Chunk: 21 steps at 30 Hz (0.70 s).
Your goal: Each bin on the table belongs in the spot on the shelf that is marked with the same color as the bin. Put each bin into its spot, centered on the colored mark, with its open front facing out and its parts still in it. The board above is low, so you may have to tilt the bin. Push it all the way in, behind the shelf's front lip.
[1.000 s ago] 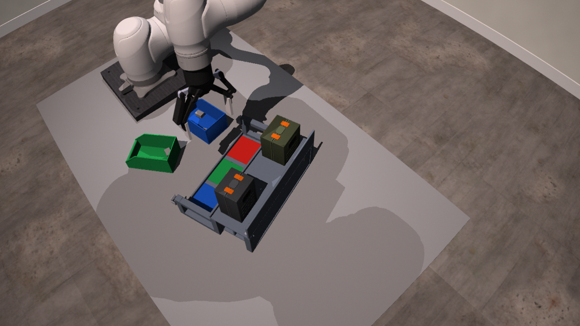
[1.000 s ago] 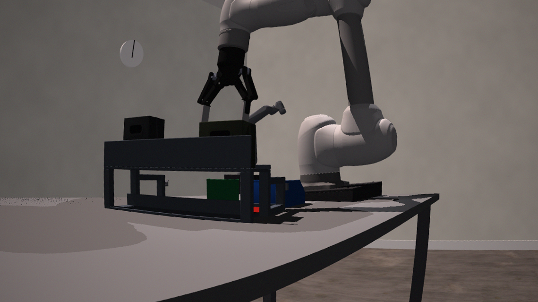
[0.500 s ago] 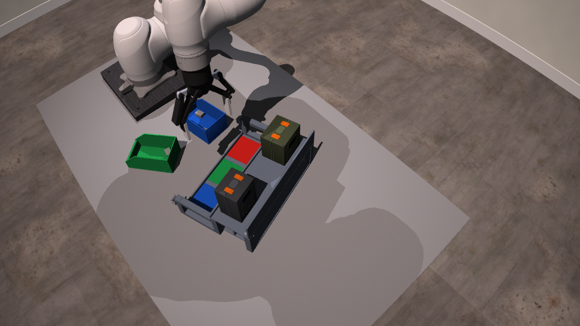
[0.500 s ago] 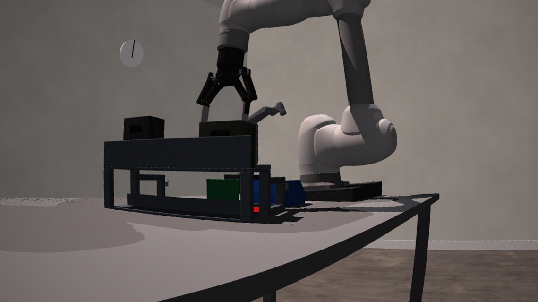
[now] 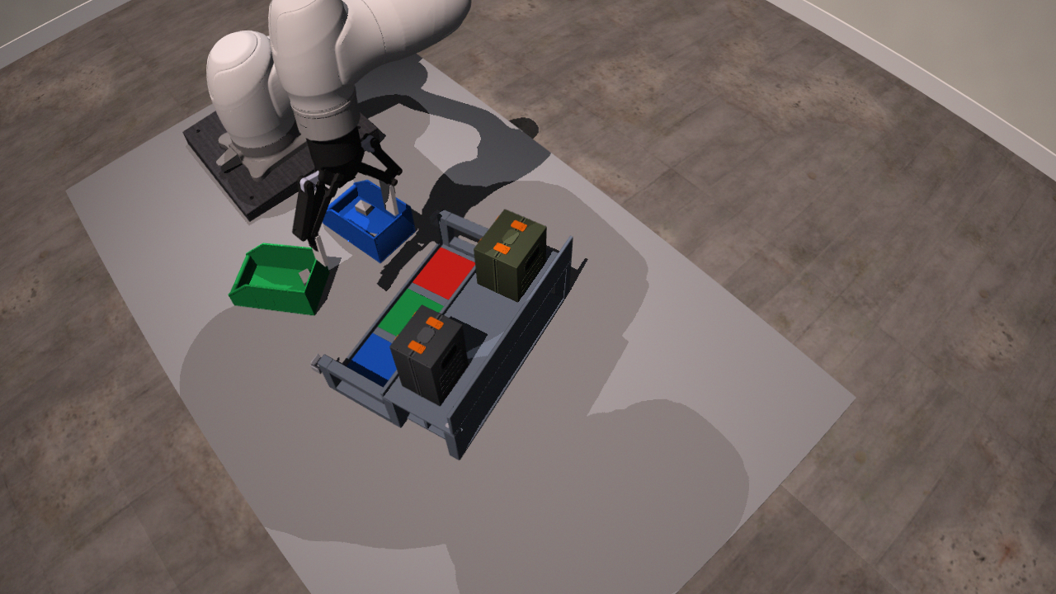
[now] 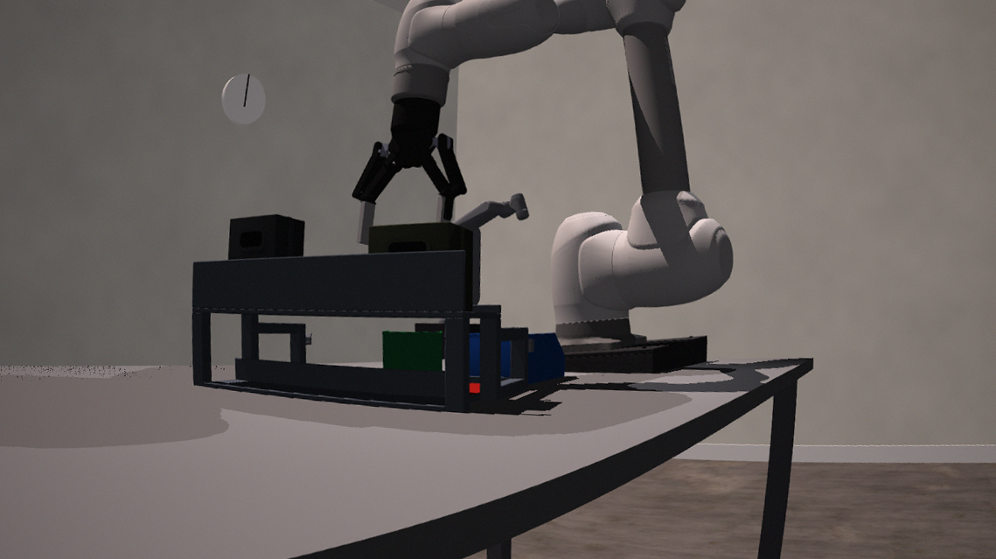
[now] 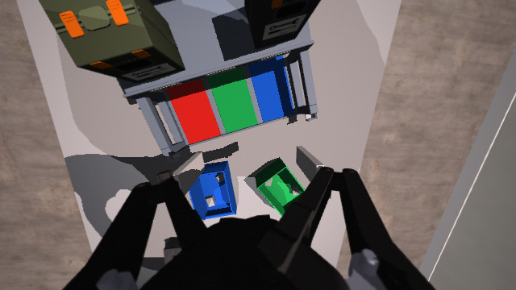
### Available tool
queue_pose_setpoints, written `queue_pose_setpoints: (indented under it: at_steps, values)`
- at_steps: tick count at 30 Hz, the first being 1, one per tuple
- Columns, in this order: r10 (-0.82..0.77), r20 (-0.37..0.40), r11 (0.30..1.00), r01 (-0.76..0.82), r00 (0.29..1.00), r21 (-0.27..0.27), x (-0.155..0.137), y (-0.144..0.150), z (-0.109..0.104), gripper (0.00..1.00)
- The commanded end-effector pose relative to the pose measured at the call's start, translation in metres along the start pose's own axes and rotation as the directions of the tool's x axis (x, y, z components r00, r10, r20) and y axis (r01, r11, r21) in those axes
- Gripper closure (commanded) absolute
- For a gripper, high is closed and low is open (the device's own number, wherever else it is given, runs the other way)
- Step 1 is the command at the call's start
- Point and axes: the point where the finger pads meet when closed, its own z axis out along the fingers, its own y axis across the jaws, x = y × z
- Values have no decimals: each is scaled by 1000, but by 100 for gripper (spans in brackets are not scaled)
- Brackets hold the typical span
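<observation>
"How are the fingers of the gripper (image 5: 358, 228) (image 6: 404, 232) (image 7: 250, 161) set?"

"They are spread wide, with nothing held between them. In the wrist view the blue bin (image 5: 379, 243) (image 6: 545, 359) (image 7: 213, 191) and the green bin (image 5: 274, 299) (image 6: 411, 350) (image 7: 278, 193) are seen beyond the fingertips."

"Where are the bins placed?"

"Both are stood on the table (image 5: 664, 354) (image 6: 314, 484) (image 7: 343, 80), on the robot's side of the shelf (image 5: 361, 380) (image 6: 328, 285) (image 7: 307, 80), well short of their colored marks. Small parts are seen in each."

"How might they be expected to handle?"

"As light, fairly stiff plastic, it is judged, with smooth walls that could slip if pinched off-center. The loose parts could be made to slide by a sharp tilt."

"Where should hold be taken?"

"Across two opposite upright walls, near the middle, so that the open front is left unblocked and only a mild tilt is needed under the low board."

"And the arm (image 5: 313, 73) (image 6: 488, 25)?"

"It is arched out high from its base, with the wrist turned down and the gripper hung above the bins, pointed toward the table."
</observation>
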Motion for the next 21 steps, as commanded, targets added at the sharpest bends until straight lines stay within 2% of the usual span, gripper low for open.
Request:
queue_pose_setpoints:
  at_steps: [1,7,21]
  values:
    - [-40,5,999,40,999,4,-8,12,2,0]
    - [-105,13,994,105,994,10,-22,31,6,0]
    - [-358,28,933,357,933,44,-85,95,19,0]
